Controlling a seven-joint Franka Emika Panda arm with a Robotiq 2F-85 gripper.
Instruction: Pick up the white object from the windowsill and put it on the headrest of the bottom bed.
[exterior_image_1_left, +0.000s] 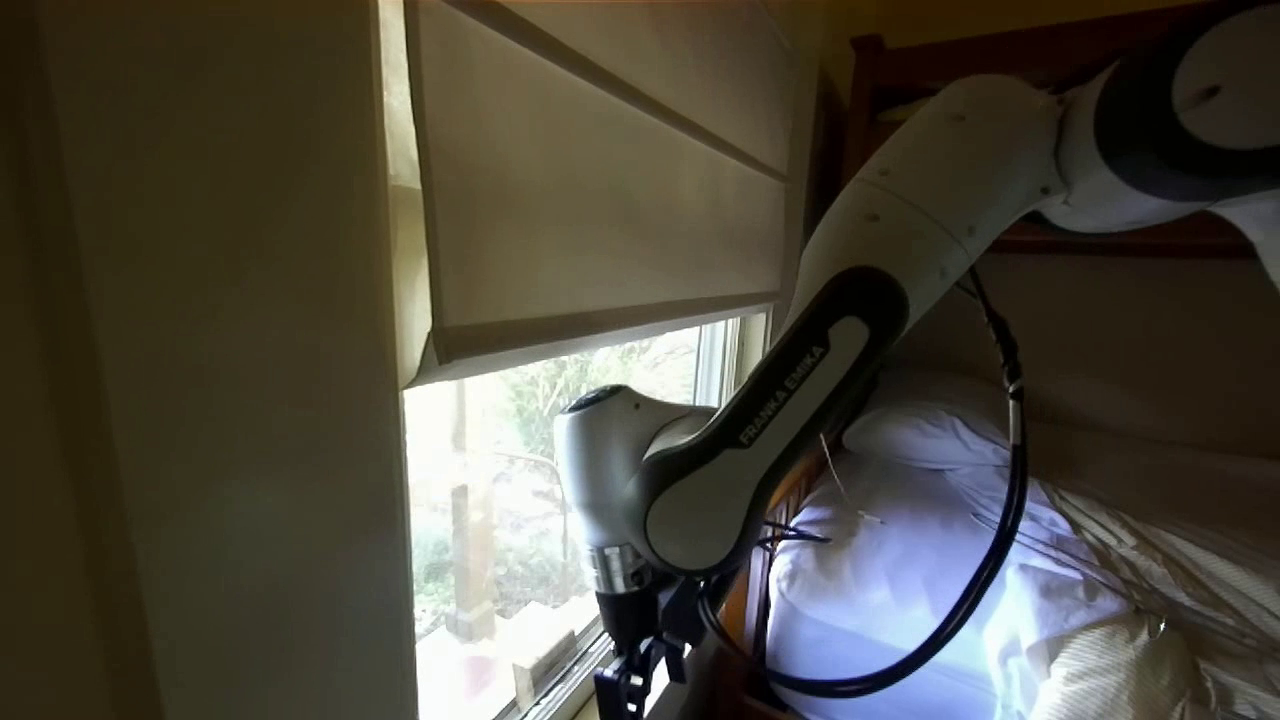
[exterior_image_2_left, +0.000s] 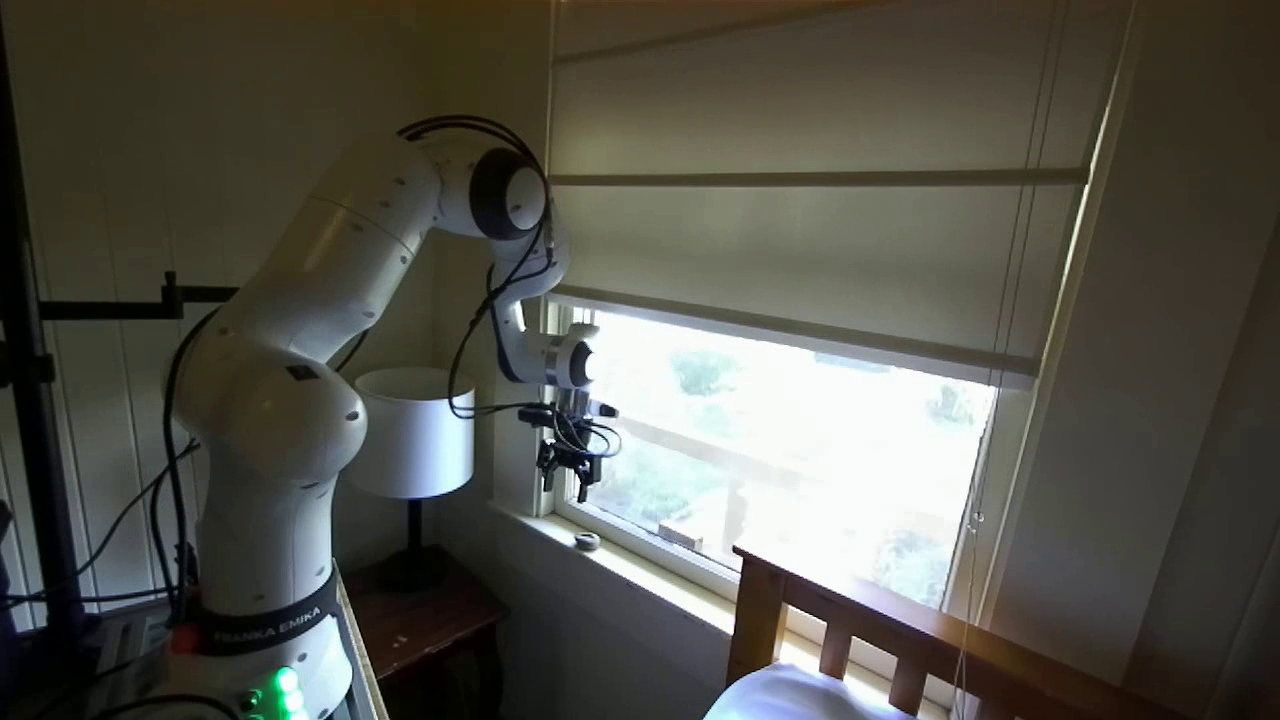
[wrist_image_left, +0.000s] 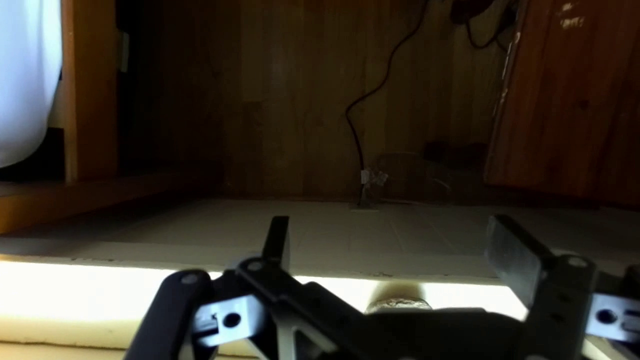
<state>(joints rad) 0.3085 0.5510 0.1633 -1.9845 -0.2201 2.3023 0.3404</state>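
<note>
The small whitish object (exterior_image_2_left: 587, 541) lies on the windowsill (exterior_image_2_left: 665, 588) near its far left end in an exterior view. In the wrist view only the top of this object (wrist_image_left: 398, 304) shows above the gripper body, on the bright sill (wrist_image_left: 90, 290). My gripper (exterior_image_2_left: 566, 485) is open and empty, pointing down a little above the object. In the wrist view its fingers (wrist_image_left: 389, 222) are wide apart. The headrest (exterior_image_2_left: 900, 622) is the orange-brown slatted board at the window. The bottom bed (exterior_image_1_left: 880, 600) with white-lavender sheets is beside it.
A white-shaded lamp (exterior_image_2_left: 412, 435) stands on a reddish wooden side table (exterior_image_2_left: 430, 625) left of the sill. The window blind (exterior_image_2_left: 800, 250) hangs above, with cords (exterior_image_2_left: 975, 530) near the headrest. A black cable loop (exterior_image_1_left: 1010, 520) hangs from the arm over the bed.
</note>
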